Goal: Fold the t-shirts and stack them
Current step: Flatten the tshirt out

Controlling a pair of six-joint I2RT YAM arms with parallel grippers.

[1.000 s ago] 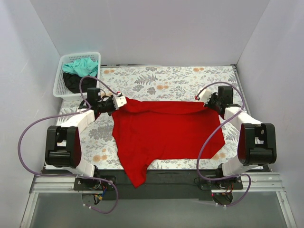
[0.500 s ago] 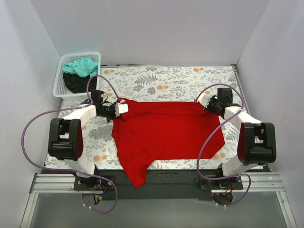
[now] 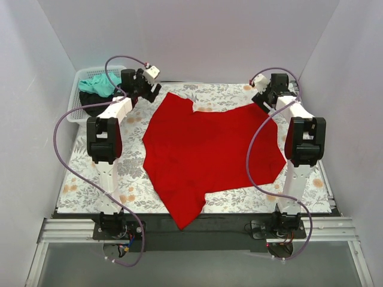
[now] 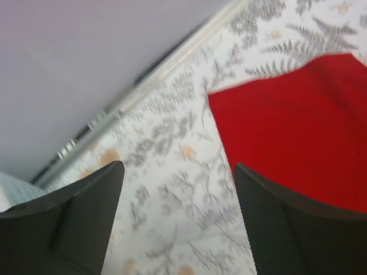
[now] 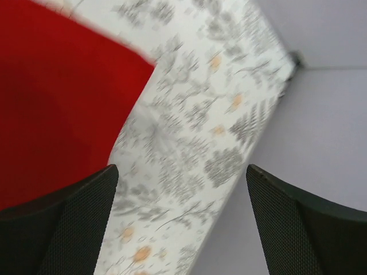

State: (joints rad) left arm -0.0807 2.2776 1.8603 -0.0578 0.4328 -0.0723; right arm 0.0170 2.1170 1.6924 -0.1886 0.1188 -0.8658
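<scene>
A bright red t-shirt (image 3: 209, 149) lies spread on the floral cloth, one part trailing toward the near edge. My left gripper (image 3: 153, 92) hovers open just beyond the shirt's far left corner, holding nothing. My right gripper (image 3: 261, 100) hovers open off the far right corner, also holding nothing. In the left wrist view the left gripper (image 4: 178, 167) frames bare floral cloth, with the red t-shirt (image 4: 298, 126) at the right. In the right wrist view the right gripper (image 5: 182, 169) stands wide over the cloth, the red t-shirt (image 5: 57, 103) at the left. A teal t-shirt (image 3: 99, 85) and a black t-shirt (image 3: 90, 104) sit in the basket.
A white mesh basket (image 3: 76, 89) stands at the far left corner, close behind the left arm. The grey-and-orange floral cloth (image 3: 131, 173) covers the table. White walls close in at the back and both sides, near the right gripper.
Both arms reached toward the far edge, carrying the red t-shirt's far corners with them. Both grippers, shut on those corners before, now stand open and the shirt lies free.
</scene>
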